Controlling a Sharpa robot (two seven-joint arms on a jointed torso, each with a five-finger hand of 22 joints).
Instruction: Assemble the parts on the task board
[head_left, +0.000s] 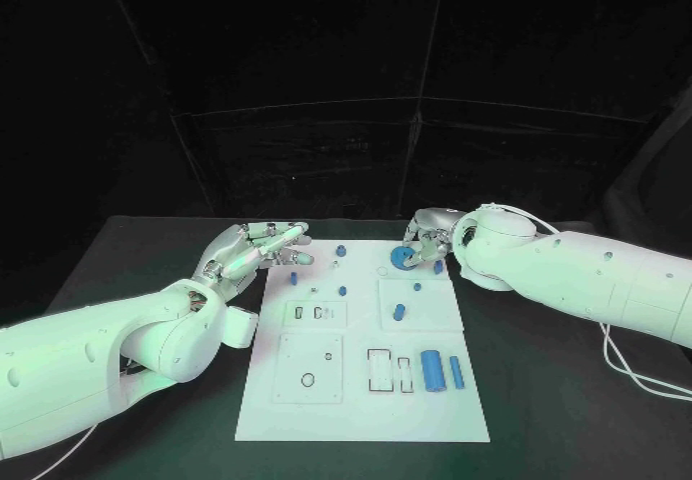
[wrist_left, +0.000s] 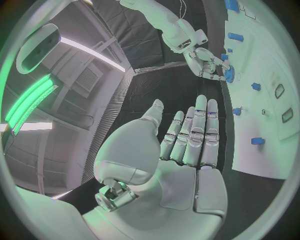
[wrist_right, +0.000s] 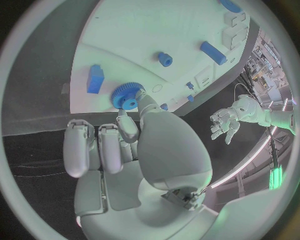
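The white task board (head_left: 361, 405) lies in the middle of the black table. My right hand (head_left: 428, 243) is over its far right corner and pinches a blue gear (head_left: 400, 259) between thumb and a finger. The right wrist view shows the gear (wrist_right: 127, 96) at the fingertips (wrist_right: 141, 99), just over the board (wrist_right: 156, 30). My left hand (head_left: 257, 250) hovers open at the board's far left corner, fingers spread and holding nothing. In the left wrist view its palm (wrist_left: 187, 150) is flat, and the right hand (wrist_left: 209, 62) holds the gear (wrist_left: 229, 74) beyond it.
Several small blue pegs (head_left: 342, 250) stand on the far half of the board. A thick blue cylinder (head_left: 431, 371) and a thin blue bar (head_left: 456, 372) lie near the front right, beside rectangular slots (head_left: 378, 370). A white cable (head_left: 623, 368) trails on the table at the right.
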